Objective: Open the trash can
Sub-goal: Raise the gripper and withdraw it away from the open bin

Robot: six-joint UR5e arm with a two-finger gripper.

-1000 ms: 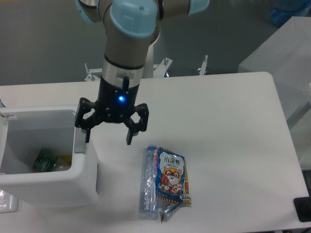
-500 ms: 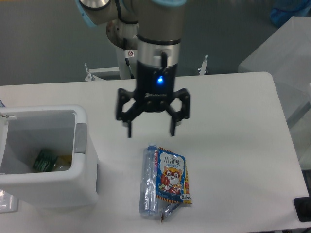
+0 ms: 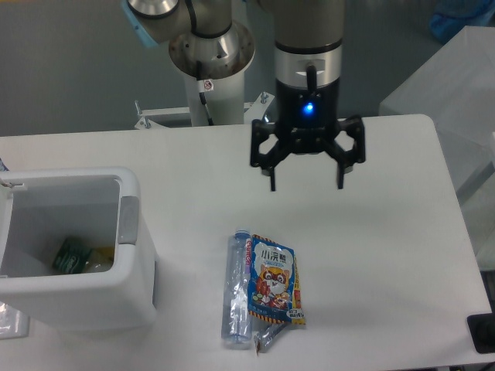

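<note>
Since the earlier frames the gripper (image 3: 306,184) has travelled from beside the trash can (image 3: 73,247), across the table (image 3: 387,255), to a spot above its far middle, well apart from the bin. Its fingers are spread wide with nothing between them, pointing down, and a blue light glows on the wrist above them.

At the left, the trash can sits on the near left part of the table, its left side cut off by the picture edge. It stands open: the white interior shows, with a green packet (image 3: 71,255) and something yellowish beside it at the bottom, too dim to name. A grey latch tab (image 3: 128,220) sits on the right rim. The lid cannot be made out clearly; only a pale strip at the far left edge shows.

Right of the bin, near the front edge, a clear plastic bottle (image 3: 237,290) lies on its side, and a blue snack bag (image 3: 273,284) with a cartoon animal lies partly over it. A small crumpled silver bit (image 3: 267,337) pokes out below the bag; what it is cannot be told.

The tabletop is plain white with rounded corners. Behind it rises the arm's base column (image 3: 209,69), with metal brackets at its foot, against a grey floor. A pale box-like shape (image 3: 445,77) stands at the far right, and a dark object (image 3: 483,334) is clipped by the lower right corner.
</note>
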